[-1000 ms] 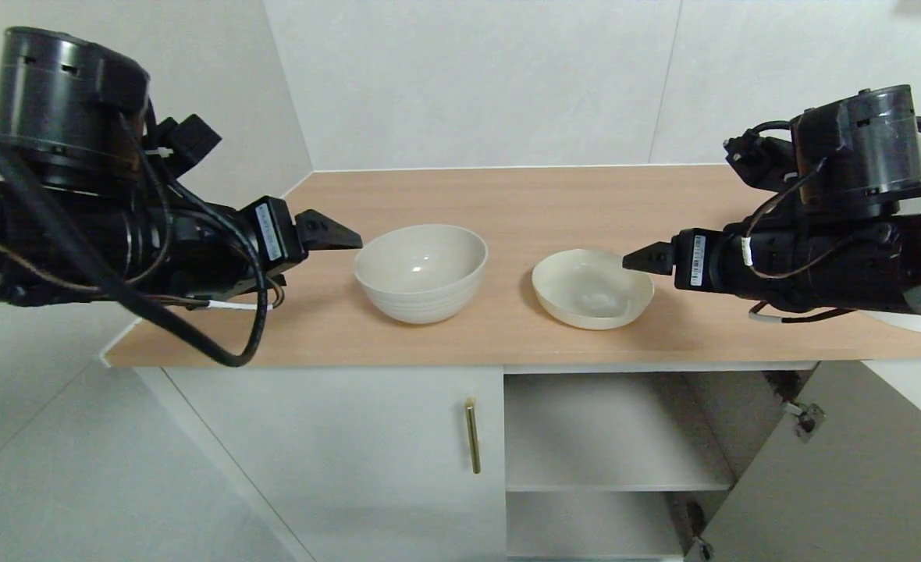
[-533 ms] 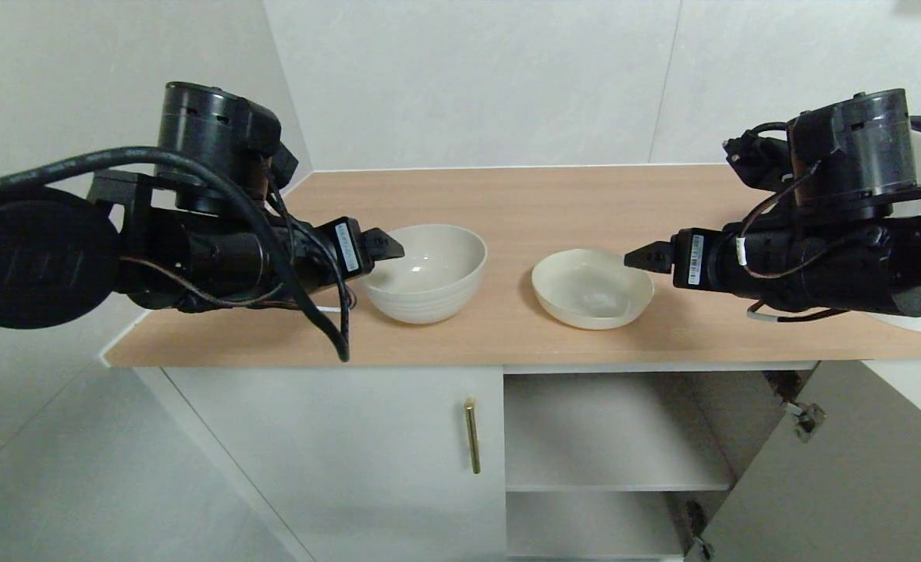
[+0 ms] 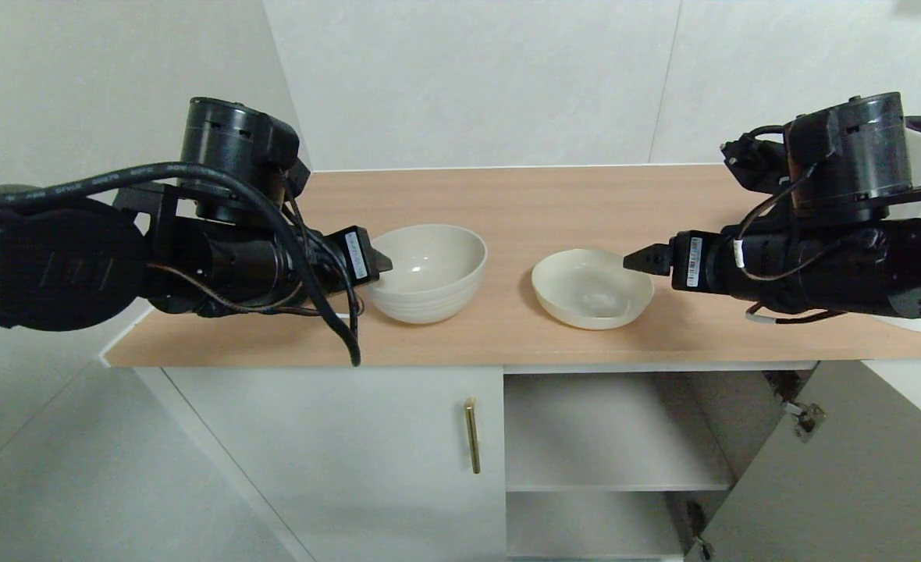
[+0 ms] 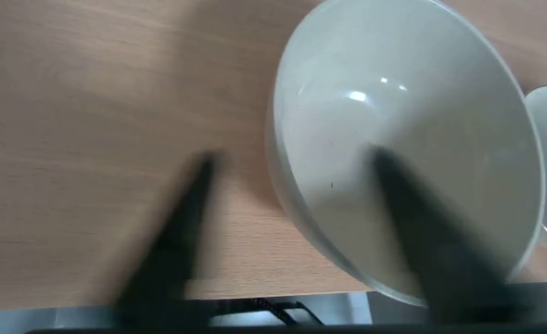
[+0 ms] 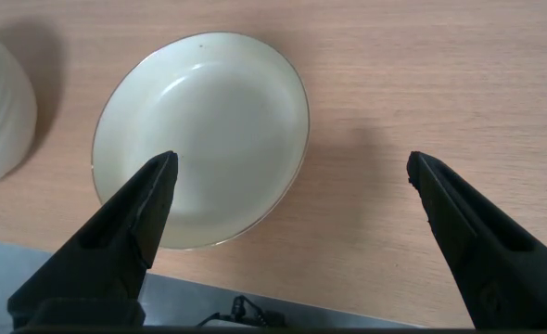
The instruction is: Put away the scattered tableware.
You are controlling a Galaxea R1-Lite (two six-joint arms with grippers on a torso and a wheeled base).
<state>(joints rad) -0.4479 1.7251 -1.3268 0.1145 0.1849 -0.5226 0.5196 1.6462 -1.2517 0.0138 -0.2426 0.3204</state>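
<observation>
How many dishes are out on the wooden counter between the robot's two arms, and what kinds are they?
deep bowl: 1
shallow dish: 1
Total: 2

Wide-spread gripper (image 5: 290, 160) over shallow dish (image 5: 199, 139)

A wooden countertop (image 3: 523, 203) runs to pale tiled walls (image 3: 468, 78) at the far side. In the white cabinet (image 3: 273, 421) below, the left door (image 3: 351, 468) is closed and has a brass handle (image 3: 472, 435). The right door (image 3: 812, 484) stands open on shelves (image 3: 616, 485).
</observation>
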